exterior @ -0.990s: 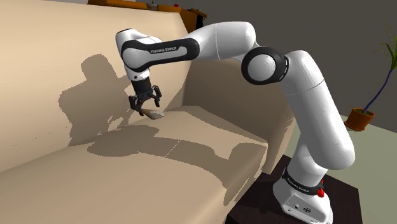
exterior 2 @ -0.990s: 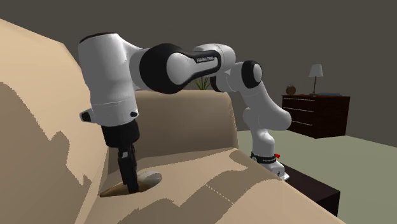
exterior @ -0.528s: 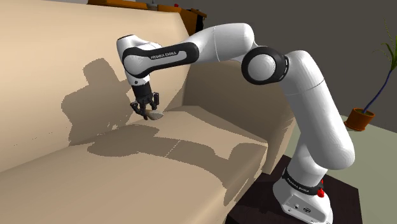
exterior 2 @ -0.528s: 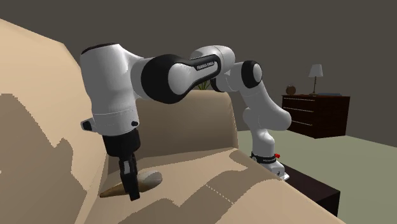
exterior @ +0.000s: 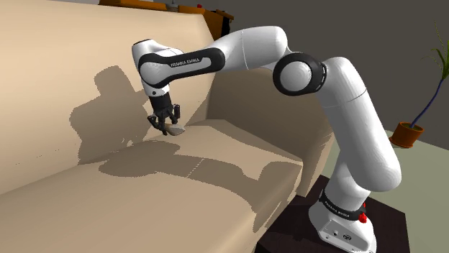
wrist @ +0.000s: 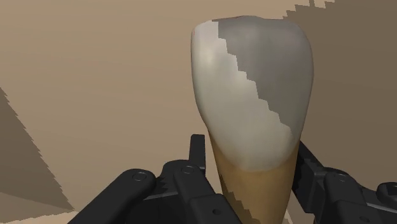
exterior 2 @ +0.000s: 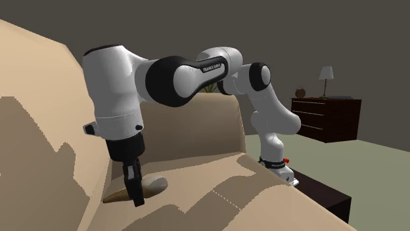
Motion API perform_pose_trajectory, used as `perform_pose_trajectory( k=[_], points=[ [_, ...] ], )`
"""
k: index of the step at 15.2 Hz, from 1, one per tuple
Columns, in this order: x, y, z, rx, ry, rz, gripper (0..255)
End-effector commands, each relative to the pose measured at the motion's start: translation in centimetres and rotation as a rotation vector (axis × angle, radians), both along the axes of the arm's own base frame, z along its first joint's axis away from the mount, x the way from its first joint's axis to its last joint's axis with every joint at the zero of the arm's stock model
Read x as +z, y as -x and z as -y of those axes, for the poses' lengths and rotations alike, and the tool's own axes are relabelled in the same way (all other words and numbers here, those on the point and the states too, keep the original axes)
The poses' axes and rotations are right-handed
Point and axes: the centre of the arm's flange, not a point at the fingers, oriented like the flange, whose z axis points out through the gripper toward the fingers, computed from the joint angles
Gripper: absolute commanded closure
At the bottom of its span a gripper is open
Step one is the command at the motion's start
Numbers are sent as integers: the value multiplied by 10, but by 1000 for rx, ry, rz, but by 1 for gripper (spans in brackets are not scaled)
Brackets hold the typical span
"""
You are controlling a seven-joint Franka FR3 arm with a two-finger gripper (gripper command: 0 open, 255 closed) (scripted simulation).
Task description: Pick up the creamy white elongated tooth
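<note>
My all-black two-finger gripper points down at the seat of a beige upholstered sofa, close to where the seat cushion meets the backrest. Between my fingers lies the elongated tooth, grey-white at its broad crown and tan along its narrowing root. It rests lengthwise on the cushion. The crown reaches out ahead of my fingertips and the root runs back under my palm. My fingers stand on either side of the tooth about where the crown turns into the root, not yet pinching it.

In the second exterior view the tooth lies flat on the cushion, its tan tip poking out on the far side of my gripper. In the shoulder view my gripper is low over the seat, in the arm's own shadow.
</note>
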Motion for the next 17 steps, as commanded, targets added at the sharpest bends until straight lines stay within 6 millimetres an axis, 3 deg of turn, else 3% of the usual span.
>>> perform_pose_trajectory(
  k=[1, 15, 17],
  points=[
    [1, -1, 2, -3, 3, -3, 255],
    [75, -1, 2, -3, 3, -3, 255],
    [76, -1, 2, -3, 3, -3, 255]
  ],
)
